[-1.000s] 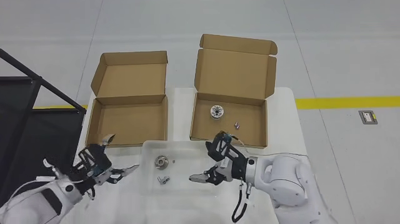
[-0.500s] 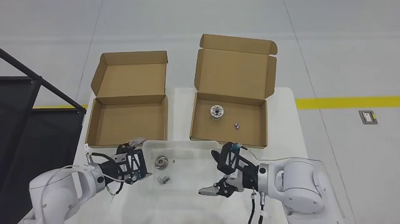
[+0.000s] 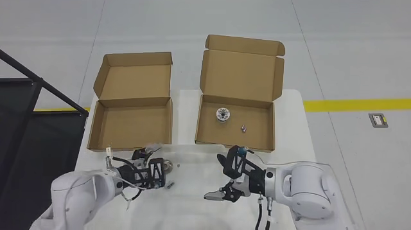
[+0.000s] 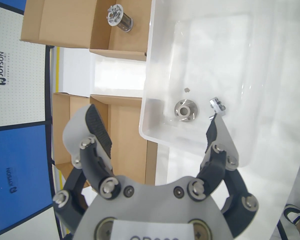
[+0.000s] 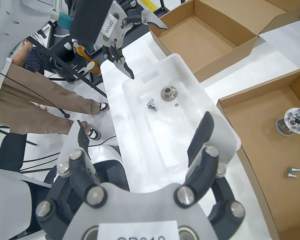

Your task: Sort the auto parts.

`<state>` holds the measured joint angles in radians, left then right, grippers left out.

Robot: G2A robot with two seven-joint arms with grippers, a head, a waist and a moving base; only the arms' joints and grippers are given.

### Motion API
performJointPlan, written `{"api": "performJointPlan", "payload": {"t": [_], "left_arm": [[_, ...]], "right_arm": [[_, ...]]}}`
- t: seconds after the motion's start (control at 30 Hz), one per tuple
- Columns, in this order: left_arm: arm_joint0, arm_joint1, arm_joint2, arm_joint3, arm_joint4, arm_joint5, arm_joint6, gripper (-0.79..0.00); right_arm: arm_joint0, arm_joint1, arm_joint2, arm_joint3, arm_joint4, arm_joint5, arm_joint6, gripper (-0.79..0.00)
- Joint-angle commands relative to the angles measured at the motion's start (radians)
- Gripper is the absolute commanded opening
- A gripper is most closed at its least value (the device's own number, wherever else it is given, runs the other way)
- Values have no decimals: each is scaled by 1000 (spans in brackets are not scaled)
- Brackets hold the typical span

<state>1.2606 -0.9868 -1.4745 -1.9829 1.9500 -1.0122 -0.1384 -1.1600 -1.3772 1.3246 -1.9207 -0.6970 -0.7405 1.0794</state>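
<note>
Bright, even overhead light floods the table [image 3: 293, 122]; glare washes out the floor of the translucent bin [image 4: 215, 51], shadows are faint, and both wrist views bow straight edges.

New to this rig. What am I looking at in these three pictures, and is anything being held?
A two-armed robot sorting parts at a table. One picture looks down from above the arms; the other two come from a camera on each wrist. A white tray holds a round flange and a small bracket. Behind it are an open cardboard box and a second box with a spool and two screws. Both the left gripper, by the flange, and the right gripper are open, holding nothing.
</note>
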Motion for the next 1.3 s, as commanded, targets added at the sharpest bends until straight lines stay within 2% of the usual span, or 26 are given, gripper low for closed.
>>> {"api": "performJointPlan", "payload": {"t": [0.0,0.23,0.33,0.47,0.67,0.83,1.13,1.27], "left_arm": [[-44,10,52,13,29,0,-32,0],[-253,81,286,126,52,0,-96,0],[-341,108,351,175,-3,0,-126,0],[-428,138,427,218,-104,0,-201,0],[-535,167,542,269,-288,0,-323,0],[-631,181,715,306,-477,0,-455,0],[-631,181,715,306,-477,0,-455,0],[-602,180,720,288,-446,40,-428,0]], "right_arm": [[0,0,0,0,0,0,0,0],[0,0,0,0,0,0,0,0],[-2,0,2,0,-2,5,-6,0],[-59,13,64,-55,-49,10,-97,0],[-186,34,197,-173,-102,-16,-240,0],[-263,47,261,-227,-119,-31,-316,0],[-271,49,262,-228,-118,-32,-313,0],[-271,49,262,-228,-118,-32,-313,0]]}}
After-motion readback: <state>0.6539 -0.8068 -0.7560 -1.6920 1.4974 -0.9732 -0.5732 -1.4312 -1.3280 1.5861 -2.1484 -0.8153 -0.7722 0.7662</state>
